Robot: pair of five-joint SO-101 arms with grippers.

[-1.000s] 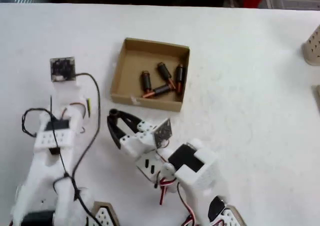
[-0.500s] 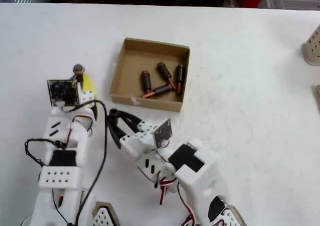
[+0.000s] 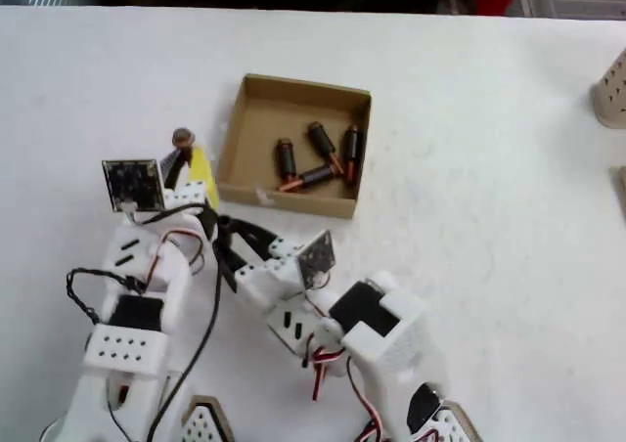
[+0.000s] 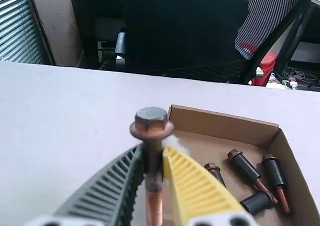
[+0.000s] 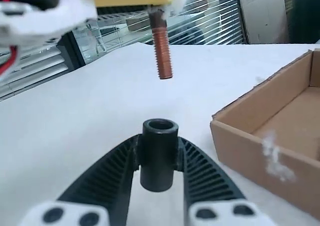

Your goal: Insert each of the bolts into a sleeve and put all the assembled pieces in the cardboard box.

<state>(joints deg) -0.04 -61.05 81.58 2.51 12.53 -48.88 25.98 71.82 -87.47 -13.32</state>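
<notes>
My left gripper [image 4: 152, 153] is shut on a copper bolt [image 4: 151, 124], held upright with its hex head on top, between a grey finger and a yellow finger [image 4: 192, 186]. In the high view this bolt [image 3: 182, 138] is just left of the cardboard box [image 3: 238, 139]. My right gripper [image 5: 159, 142] is shut on a black sleeve [image 5: 159, 153] that stands upright with its bore open upward. The bolt's threaded end [image 5: 162, 48] hangs a little above the sleeve. Several assembled pieces [image 3: 318, 158] lie in the box.
The two arms crowd the table's near left, with the right gripper [image 3: 225, 235] close under the left one [image 3: 191, 163]. The box's near wall [image 5: 260, 146] is close beside the sleeve. A beige object [image 3: 611, 95] stands at the far right edge.
My left arm has swung right and toward the box, carrying the bolt from the far left to above the sleeve. The right arm has stayed in place.
</notes>
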